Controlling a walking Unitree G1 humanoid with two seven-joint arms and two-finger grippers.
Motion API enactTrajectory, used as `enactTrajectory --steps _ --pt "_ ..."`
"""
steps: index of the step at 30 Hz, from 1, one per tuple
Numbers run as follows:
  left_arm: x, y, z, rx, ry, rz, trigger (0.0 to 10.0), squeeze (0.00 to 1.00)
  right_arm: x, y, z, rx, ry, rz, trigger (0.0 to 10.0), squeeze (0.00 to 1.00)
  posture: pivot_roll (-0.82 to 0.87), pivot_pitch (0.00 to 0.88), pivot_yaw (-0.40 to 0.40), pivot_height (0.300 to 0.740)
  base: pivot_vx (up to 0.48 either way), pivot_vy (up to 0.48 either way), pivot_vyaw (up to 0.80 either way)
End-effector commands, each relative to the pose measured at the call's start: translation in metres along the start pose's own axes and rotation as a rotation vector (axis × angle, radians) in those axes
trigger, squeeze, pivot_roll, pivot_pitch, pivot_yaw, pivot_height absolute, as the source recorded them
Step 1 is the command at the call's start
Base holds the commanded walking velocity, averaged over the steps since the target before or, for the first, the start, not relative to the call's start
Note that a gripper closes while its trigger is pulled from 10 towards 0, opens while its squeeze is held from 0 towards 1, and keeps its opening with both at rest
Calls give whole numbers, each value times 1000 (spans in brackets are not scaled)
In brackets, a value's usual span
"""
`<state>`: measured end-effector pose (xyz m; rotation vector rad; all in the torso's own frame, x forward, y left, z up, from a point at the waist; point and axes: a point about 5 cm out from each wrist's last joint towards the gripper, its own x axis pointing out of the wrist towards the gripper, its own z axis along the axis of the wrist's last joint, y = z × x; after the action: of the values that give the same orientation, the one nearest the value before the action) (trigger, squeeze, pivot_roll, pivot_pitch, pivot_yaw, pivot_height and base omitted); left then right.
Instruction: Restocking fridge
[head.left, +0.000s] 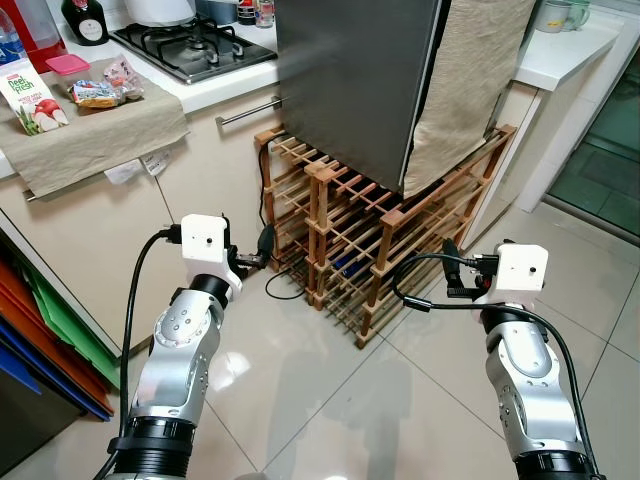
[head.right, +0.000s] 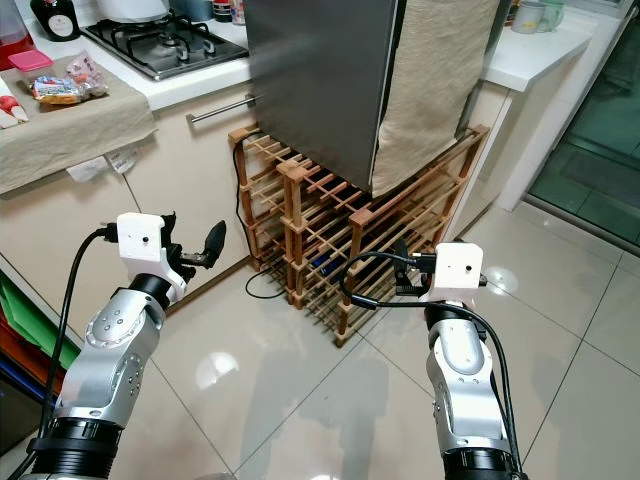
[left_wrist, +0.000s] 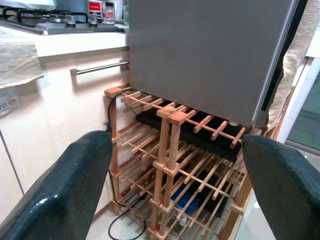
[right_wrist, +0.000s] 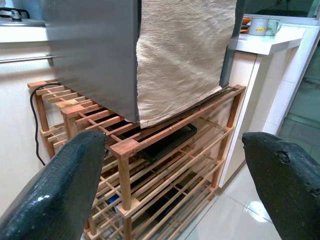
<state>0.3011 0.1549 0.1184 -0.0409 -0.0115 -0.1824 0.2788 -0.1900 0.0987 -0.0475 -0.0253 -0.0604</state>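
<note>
The robot is facing the closed fridge (head.left: 360, 90); left claw (left_wrist: 175, 175) and right claw (right_wrist: 172, 175) are hanging apart, empty. Opening its door probably comes next.

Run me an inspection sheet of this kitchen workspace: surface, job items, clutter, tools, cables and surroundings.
Surface: glossy tiled floor; white counter with a beige cloth.
Job's things: grey fridge, door shut, standing on a wooden rack; juice carton and snack packets on the cloth.
Clutter: pink-lidded box, dark bottle.
Grippers: left tool and right tool both open, empty, raised facing the fridge.
Cables: black cord looping from the rack to the floor; black arm cable.
Surroundings: gas hob, cloth draped over the fridge side, mugs on the far counter.
</note>
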Motion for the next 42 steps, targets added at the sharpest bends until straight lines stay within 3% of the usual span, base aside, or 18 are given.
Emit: enactTrajectory --steps 1,11,16,26,36,42 --pt "2 -1 3 7 -12 -3 10000 0 3 1 3 1 -3 5 10000 0 0 0 10 740 0 0 0" --pt "1 -1 3 2 -11 0 10000 0 3 1 2 5 2 9 10000 0 0 0 0 740 0 0 0" --pt "-5 -12 -13 25 40 -90 10000 0 12 6 9 -25 -28 37 10000 0 1 0 7 740 0 0 0" --pt "-4 -14 -13 29 39 -104 10000 0 13 6 7 -16 -28 36 10000 0 2 0 12 740 0 0 0" --pt "-4 -5 -6 20 1 -47 10000 0 12 0 13 -1 -63 3 10000 0 1 0 17 740 0 0 -223" --pt "-3 -7 -8 34 7 -62 10000 0 11 0 8 -5 -47 7 10000 0 2 0 18 736 403 0 -446"
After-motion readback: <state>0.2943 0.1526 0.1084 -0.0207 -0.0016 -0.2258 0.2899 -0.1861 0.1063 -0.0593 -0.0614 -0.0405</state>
